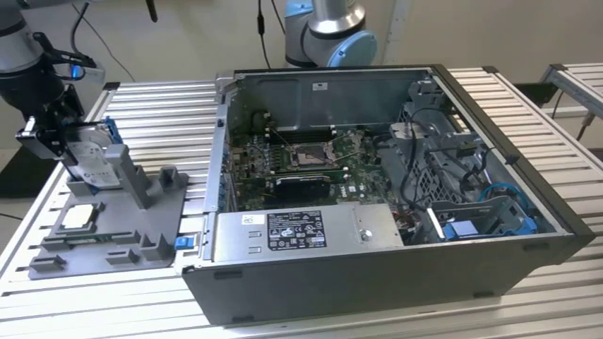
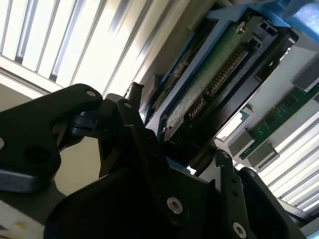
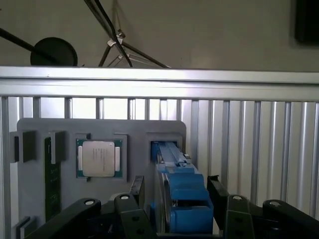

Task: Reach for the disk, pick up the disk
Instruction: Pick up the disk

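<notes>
The disk [image 1: 92, 161], silver-grey with a white label and a blue bracket, stands on edge and slightly tilted in a slot of the grey holder [image 1: 141, 226] at the exterior view's left. My gripper [image 1: 64, 145] is down over its upper end. In the first wrist view the disk [image 3: 179, 196] shows edge-on between the two black fingers [image 3: 137, 191], with a narrow gap on one side. In the second wrist view the disk's green underside [image 2: 209, 84] runs between the fingers of the gripper [image 2: 177, 124], which stands open astride it.
A small square silver chip [image 1: 78, 217] [image 3: 98, 158] and a green memory stick [image 3: 52, 177] sit in the same holder. The open computer case [image 1: 527, 240], with its boxy power supply [image 1: 301, 229], stands at the exterior view's right. A second arm's base [image 1: 325, 32] rises behind it.
</notes>
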`<act>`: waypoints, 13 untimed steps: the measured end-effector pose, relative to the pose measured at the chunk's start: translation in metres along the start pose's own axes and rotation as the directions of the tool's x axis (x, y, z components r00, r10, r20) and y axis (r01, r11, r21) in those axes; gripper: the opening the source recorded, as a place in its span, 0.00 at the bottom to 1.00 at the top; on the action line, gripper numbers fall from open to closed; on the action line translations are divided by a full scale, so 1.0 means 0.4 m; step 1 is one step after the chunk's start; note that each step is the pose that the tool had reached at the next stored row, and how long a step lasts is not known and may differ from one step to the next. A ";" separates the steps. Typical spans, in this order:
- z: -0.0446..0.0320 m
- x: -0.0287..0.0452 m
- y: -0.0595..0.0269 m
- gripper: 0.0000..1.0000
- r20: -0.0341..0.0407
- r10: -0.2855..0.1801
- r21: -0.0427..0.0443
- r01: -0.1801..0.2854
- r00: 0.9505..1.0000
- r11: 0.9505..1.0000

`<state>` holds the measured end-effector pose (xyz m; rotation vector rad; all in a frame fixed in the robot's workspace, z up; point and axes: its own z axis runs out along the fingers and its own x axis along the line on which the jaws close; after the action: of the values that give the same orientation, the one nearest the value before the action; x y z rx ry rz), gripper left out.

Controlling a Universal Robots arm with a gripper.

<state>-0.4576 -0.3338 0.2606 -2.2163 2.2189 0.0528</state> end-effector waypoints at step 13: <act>0.008 0.000 -0.001 0.00 0.000 0.000 0.000 0.000 1.000 1.000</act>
<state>-0.4575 -0.3338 0.2572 -2.2161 2.2187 0.0527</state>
